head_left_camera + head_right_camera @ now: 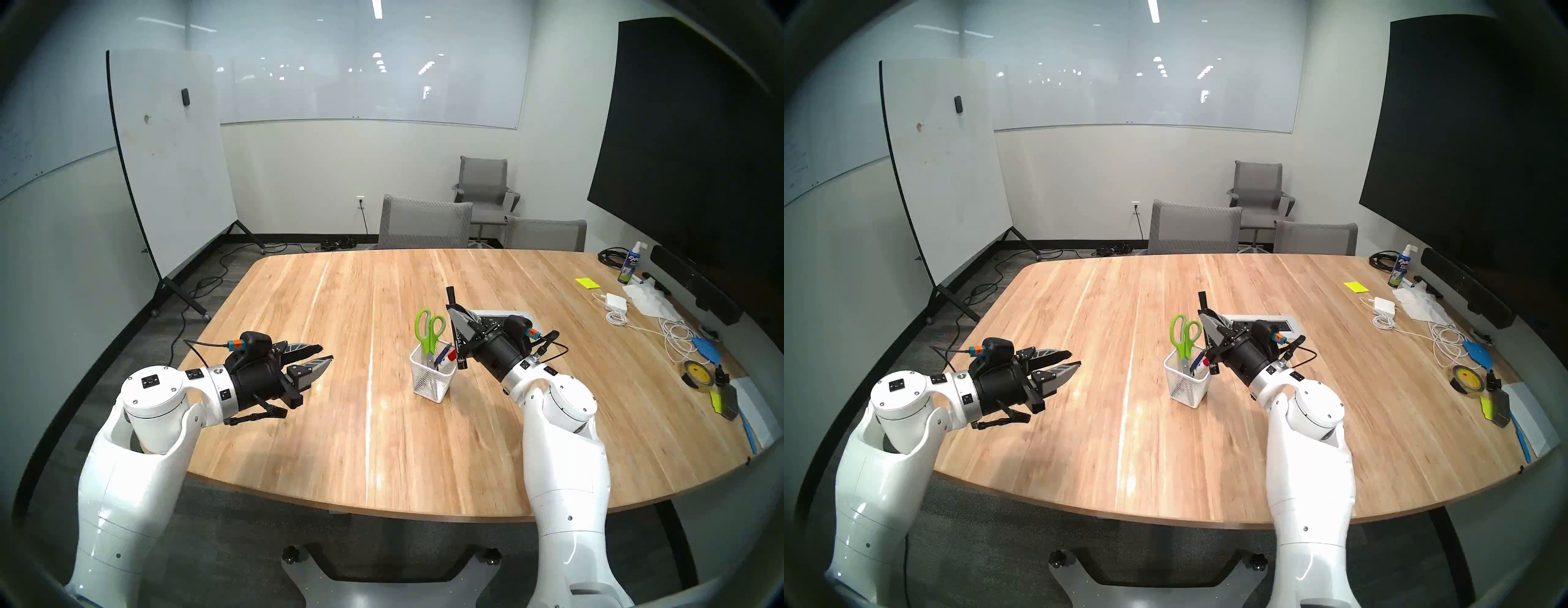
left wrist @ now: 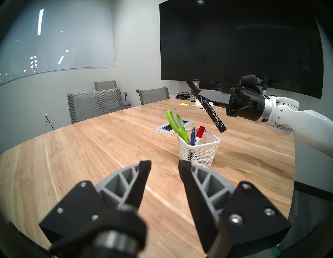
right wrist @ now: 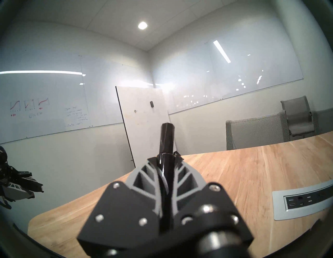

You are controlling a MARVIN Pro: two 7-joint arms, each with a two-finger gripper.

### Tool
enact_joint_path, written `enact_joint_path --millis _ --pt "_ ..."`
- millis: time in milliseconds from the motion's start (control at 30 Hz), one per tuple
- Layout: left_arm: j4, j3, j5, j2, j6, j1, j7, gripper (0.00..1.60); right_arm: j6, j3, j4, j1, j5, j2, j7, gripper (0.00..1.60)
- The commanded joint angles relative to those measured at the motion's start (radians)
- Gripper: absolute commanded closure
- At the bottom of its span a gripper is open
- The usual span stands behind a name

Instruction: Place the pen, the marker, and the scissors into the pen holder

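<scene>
The pen holder (image 2: 198,153) contains the scissors (image 2: 177,126), pen (image 2: 192,135), red-capped marker (image 2: 199,134).

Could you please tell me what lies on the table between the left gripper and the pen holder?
Nothing: between the left gripper and the pen holder there is only bare wooden table, as both head views and the left wrist view show.
</scene>
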Motion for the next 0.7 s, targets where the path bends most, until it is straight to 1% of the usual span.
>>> enact_joint_path --millis 0,33,100,133,200,233,400,433,467,667 --pt "-0.018 -0.003 0.0 0.003 -0.001 -0.003 -0.001 0.67 -0.062 -0.035 -0.032 -0.021 0.07 0.012 -0.029 1.6" --pt "-0.018 -0.003 0.0 0.003 -0.001 -0.003 -0.001 0.67 -0.097 -0.043 -0.029 -0.027 0.078 0.014 -0.04 1.6" --pt "-0.018 -0.003 0.0 0.003 -0.001 -0.003 -0.001 0.67 -0.106 -0.053 -0.029 -0.035 0.089 0.018 -0.048 1.6" --pt "-0.018 -0.003 0.0 0.003 -0.001 -0.003 -0.001 0.67 -0.141 -0.061 -0.024 -0.039 0.095 0.02 -0.055 1.6" --pt "-0.018 -0.003 0.0 0.003 -0.001 -0.003 -0.001 0.67 -0.136 -0.064 -0.026 -0.042 0.097 0.021 -0.058 1.6" --pt "-0.018 -0.003 0.0 0.003 -0.001 -0.003 -0.001 0.67 -0.153 -0.067 -0.024 -0.044 0.1 0.021 -0.062 1.6" --pt "-0.018 -0.003 0.0 0.002 -0.001 -0.003 -0.001 0.67 -0.176 -0.083 -0.02 -0.049 0.116 0.024 -0.079 1.6" --pt "-0.018 -0.003 0.0 0.002 -0.001 -0.003 -0.001 0.67 -0.198 -0.087 -0.017 -0.051 0.12 0.024 -0.085 1.6" --pt "-0.018 -0.003 0.0 0.002 -0.001 -0.003 -0.001 0.67 -0.191 -0.088 -0.017 -0.051 0.124 0.025 -0.085 1.6" --pt "-0.018 -0.003 0.0 0.002 -0.001 -0.003 -0.001 0.67 -0.216 -0.099 -0.016 -0.063 0.131 0.028 -0.093 1.6"
